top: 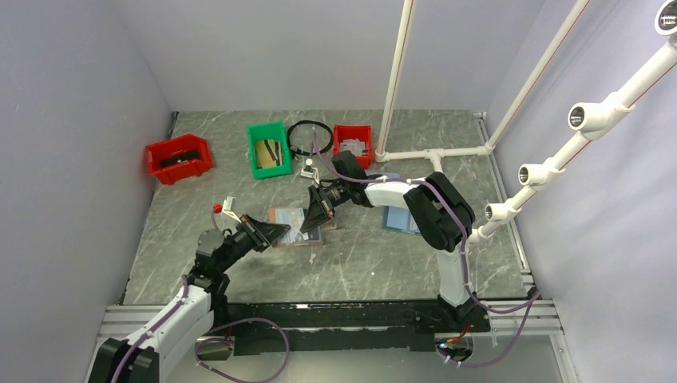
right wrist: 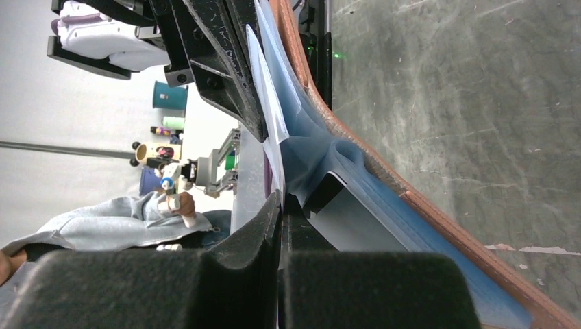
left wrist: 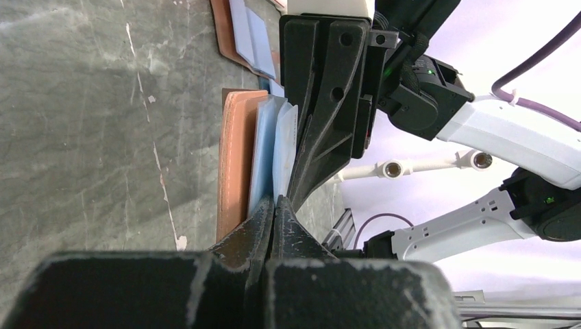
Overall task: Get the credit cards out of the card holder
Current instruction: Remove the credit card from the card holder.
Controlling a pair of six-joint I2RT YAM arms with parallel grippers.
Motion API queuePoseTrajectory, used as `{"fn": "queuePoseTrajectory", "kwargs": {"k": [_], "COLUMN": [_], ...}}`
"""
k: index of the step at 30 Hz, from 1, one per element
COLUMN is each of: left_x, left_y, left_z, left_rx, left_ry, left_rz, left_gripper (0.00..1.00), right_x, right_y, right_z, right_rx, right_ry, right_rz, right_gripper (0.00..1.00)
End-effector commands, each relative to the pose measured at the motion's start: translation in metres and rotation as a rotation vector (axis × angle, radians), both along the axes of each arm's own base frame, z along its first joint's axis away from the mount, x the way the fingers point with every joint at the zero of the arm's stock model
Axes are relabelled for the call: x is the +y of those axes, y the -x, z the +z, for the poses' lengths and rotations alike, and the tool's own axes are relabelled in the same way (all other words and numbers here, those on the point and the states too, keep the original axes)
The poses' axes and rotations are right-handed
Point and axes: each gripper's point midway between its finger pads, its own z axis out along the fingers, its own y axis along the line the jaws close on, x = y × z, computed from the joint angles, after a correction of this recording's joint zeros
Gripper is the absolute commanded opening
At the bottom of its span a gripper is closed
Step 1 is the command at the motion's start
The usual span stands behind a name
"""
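The card holder (top: pixel 286 216) is held open above the middle of the worktop (top: pixel 383 263), reddish-brown cover down and pale blue pages fanned up, the left gripper (left wrist: pixel 275 204) pinched on one page edge and the right gripper (right wrist: pixel 281 203) clamped on another.

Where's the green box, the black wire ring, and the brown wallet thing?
green plastic bin (top: pixel 254 155): top external view, on its left wall.
black cable ring (top: pixel 310 121): top external view, on the far arc of the loop.
reddish-brown bifold card holder (left wrist: pixel 236 157): left wrist view, on its outer cover.
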Motion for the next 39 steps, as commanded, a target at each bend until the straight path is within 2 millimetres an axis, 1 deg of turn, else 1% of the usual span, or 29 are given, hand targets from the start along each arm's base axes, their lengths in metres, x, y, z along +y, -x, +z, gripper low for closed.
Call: {"fn": "queuePoseTrajectory", "kwargs": {"k": [1,15,27,29,31,34,36,39], "left_x": [0.011,0.014,0.015,0.015,0.014,0.014,0.014,0.015], "left_y": [-0.005,-0.004,-0.004,-0.004,-0.003,-0.002,-0.003,-0.003], "left_z": [0.012,0.016,0.018,0.019,0.02,0.02,0.017,0.006], "left_rx": [-0.097,-0.103,-0.1,-0.105,-0.11,-0.112,-0.097,-0.047], "left_ry": [0.032,0.046,0.058,0.059,0.059,0.057,0.054,0.044], "left_rz": [0.052,0.05,0.049,0.045,0.039,0.034,0.036,0.044], "left_gripper": [0.0,0.0,0.08,0.07,0.03,0.01,0.0,0.0], "right_x": [-0.014,-0.021,-0.024,-0.024,-0.024,-0.024,-0.024,-0.024], "right_y": [0.0,-0.002,-0.002,-0.001,-0.001,-0.002,-0.002,-0.005], "right_z": [0.003,0.002,-0.001,-0.001,-0.001,-0.002,-0.003,-0.008], "right_rx": [-0.014,-0.008,0.002,0.001,0.002,0.002,-0.003,-0.022], "right_ry": [-0.033,-0.051,-0.054,-0.057,-0.057,-0.056,-0.049,-0.035], "right_rz": [0.015,0.022,0.027,0.029,0.029,0.028,0.024,0.016], "right_gripper": [0.0,0.0,0.0,0.0,0.0,0.0,0.0,0.0]}}
